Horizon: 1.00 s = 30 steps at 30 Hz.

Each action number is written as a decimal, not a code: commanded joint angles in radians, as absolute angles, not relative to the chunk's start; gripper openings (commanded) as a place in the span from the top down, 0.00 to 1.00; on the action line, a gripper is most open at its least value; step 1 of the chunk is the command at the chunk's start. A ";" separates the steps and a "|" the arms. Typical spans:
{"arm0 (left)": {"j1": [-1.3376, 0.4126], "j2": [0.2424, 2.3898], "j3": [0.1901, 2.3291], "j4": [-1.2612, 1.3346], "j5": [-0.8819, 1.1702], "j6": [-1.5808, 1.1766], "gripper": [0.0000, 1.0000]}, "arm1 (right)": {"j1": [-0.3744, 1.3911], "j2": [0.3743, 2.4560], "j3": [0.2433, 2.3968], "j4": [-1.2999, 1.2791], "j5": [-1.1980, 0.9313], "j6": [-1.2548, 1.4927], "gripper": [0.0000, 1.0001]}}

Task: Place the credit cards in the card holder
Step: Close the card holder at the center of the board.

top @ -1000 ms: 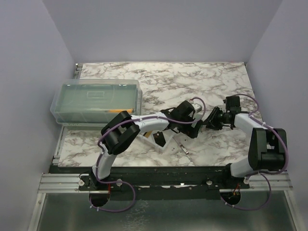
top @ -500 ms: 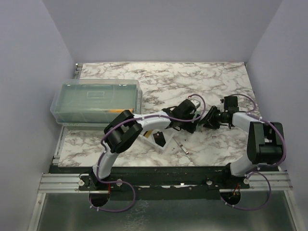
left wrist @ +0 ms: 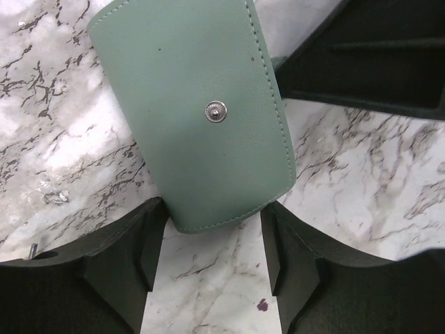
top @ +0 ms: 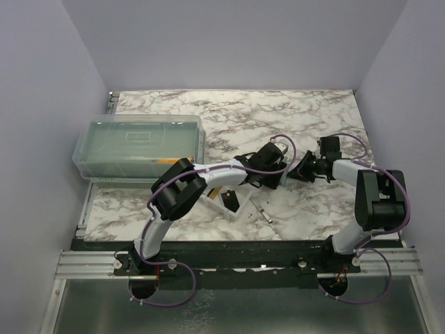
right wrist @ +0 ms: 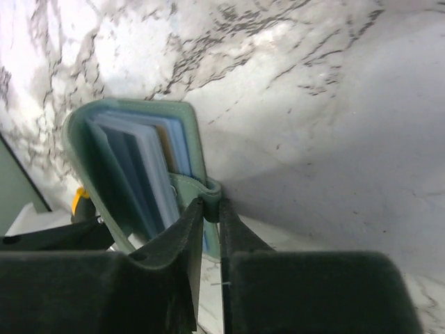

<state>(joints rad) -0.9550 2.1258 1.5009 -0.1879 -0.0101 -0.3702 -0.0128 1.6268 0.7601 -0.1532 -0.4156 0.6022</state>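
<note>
The sage-green card holder (left wrist: 198,118), snap button facing my left gripper, is held up on edge between both arms. My left gripper (left wrist: 214,240) straddles its near end, with both fingertips against its sides. My right gripper (right wrist: 212,209) is shut on the holder's small green strap, and its black body (left wrist: 375,56) shows at the holder's far corner. From the right wrist the holder (right wrist: 128,174) gapes open, showing pale blue pockets and a thin tan edge. A black credit card (top: 231,202) lies on the small clear tray. In the top view the grippers meet at the table's middle (top: 286,174), hiding the holder.
A large translucent lidded box (top: 139,146) stands at the back left. The clear tray (top: 224,209) sits by the left arm with a gold-yellow card in it. A small metal pin (top: 266,213) lies near the front.
The left gripper has moved slightly back at the holder and its jaws have narrowed round it. The right gripper has shifted left and closed on the strap.
</note>
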 commanded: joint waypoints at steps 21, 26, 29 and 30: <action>-0.870 2.127 1.519 -0.215 -0.156 -0.424 0.93 | -0.157 1.478 0.435 0.270 -0.779 0.807 1.00; -0.870 2.121 1.521 -0.213 -0.121 -0.425 1.00 | -0.190 1.441 0.484 0.061 -0.677 0.687 0.85; -0.870 2.125 1.526 -0.210 -0.074 -0.419 1.00 | -0.189 1.362 0.541 -0.078 -0.564 0.591 0.70; -0.870 2.126 1.527 -0.207 -0.058 -0.414 1.00 | -0.189 1.351 0.555 -0.089 -0.568 0.562 0.64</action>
